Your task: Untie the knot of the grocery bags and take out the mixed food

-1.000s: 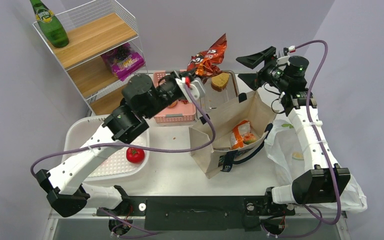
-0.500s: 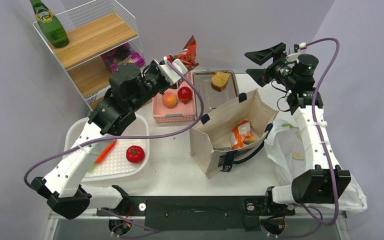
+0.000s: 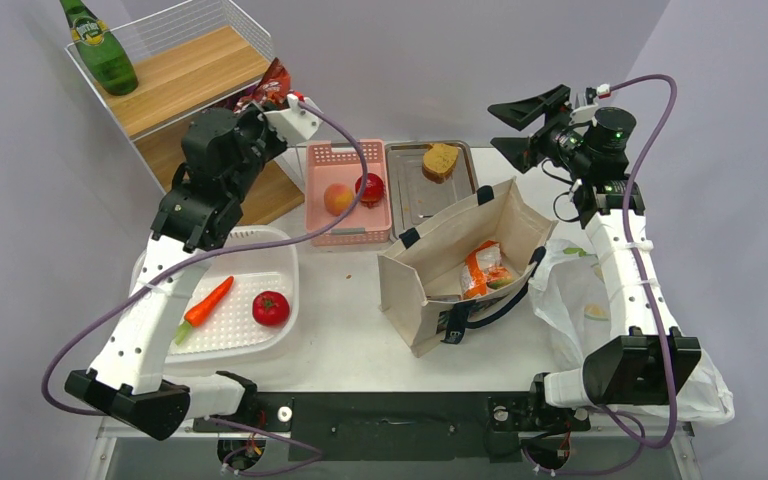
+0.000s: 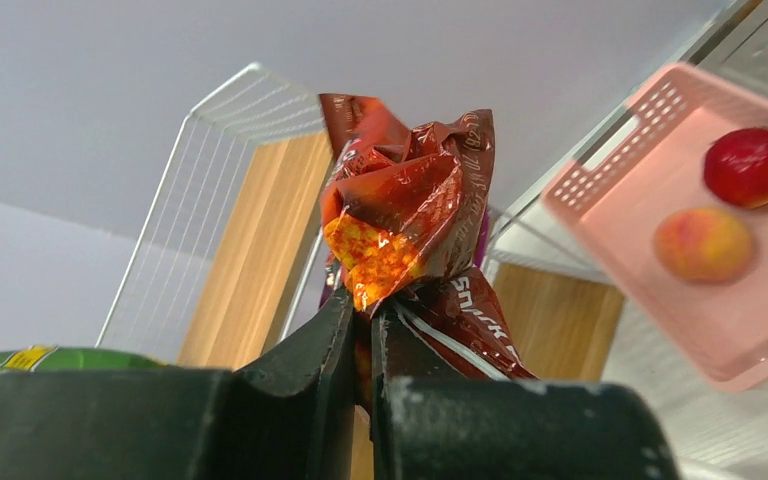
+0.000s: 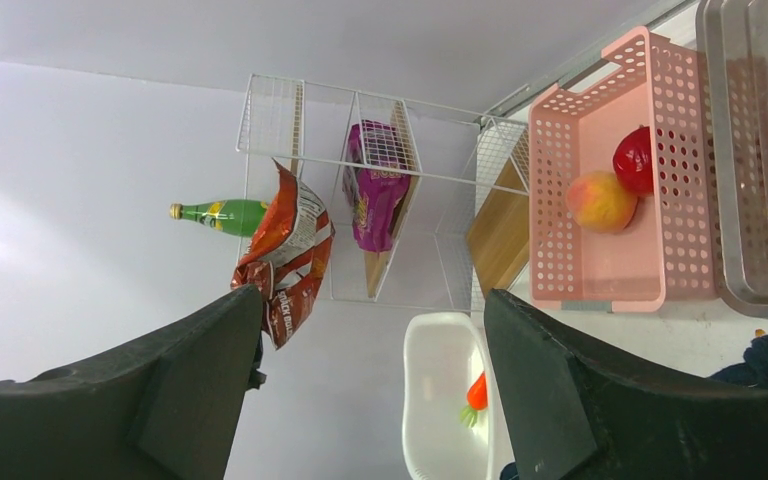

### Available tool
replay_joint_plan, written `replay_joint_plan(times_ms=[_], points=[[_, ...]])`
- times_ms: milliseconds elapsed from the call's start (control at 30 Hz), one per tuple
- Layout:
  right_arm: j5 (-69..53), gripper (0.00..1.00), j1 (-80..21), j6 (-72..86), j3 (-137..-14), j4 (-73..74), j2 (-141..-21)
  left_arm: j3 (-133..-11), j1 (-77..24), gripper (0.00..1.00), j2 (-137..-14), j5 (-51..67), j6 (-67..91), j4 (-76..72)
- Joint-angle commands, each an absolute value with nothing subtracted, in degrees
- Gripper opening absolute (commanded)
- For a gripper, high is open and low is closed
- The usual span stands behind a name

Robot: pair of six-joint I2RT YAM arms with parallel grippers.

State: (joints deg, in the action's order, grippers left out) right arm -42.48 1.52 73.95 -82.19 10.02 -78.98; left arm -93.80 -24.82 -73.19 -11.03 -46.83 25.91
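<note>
My left gripper (image 3: 282, 98) is shut on a red-orange crisp packet (image 3: 268, 80), held high beside the wire shelf; the wrist view shows the packet (image 4: 410, 215) pinched between the jaws (image 4: 365, 310). My right gripper (image 3: 526, 125) is open and empty, raised above the far right of the table (image 5: 372, 300). The cream canvas tote (image 3: 435, 270) stands open with another crisp packet (image 3: 482, 268) inside. The translucent plastic bag (image 3: 570, 300) lies flat at the right. A peach (image 3: 338, 198) and a red fruit (image 3: 369, 187) sit in the pink basket (image 3: 348, 236). A carrot (image 3: 206, 302) and a tomato (image 3: 271, 307) lie in the white tub (image 3: 160, 262).
The wire shelf (image 3: 175, 75) at the back left holds a green bottle (image 3: 100, 45) and a purple snack packet (image 5: 378, 195). A metal tray (image 3: 410, 195) with bread (image 3: 441, 160) lies behind the tote.
My left gripper has carried the crisp packet from above the tote leftward past the pink basket to the shelf. The right gripper rose slightly, then held still.
</note>
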Motion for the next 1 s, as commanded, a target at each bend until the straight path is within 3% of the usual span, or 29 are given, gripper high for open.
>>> replay_joint_plan(times_ms=[0, 400, 767, 967], points=[[-43.47, 0.78, 1.56, 73.48, -84.25, 6.65, -78.95, -95.71, -19.92, 0.0, -71.51, -9.26, -50.4, 24.79], [-43.82, 0.78, 1.55, 74.26, -82.2, 5.61, -77.56, -93.92, -10.34, 0.0, -70.89, 1.86, -48.09, 30.7], [-43.73, 0.78, 1.58, 74.2, -80.76, 5.75, -76.26, -81.22, -8.05, 0.0, -69.66, -8.71, -64.32, 13.38], [-43.58, 0.78, 1.5, 74.08, -81.57, 6.09, -76.62, -78.33, -2.62, 0.0, -72.84, -7.69, -68.45, 8.4]])
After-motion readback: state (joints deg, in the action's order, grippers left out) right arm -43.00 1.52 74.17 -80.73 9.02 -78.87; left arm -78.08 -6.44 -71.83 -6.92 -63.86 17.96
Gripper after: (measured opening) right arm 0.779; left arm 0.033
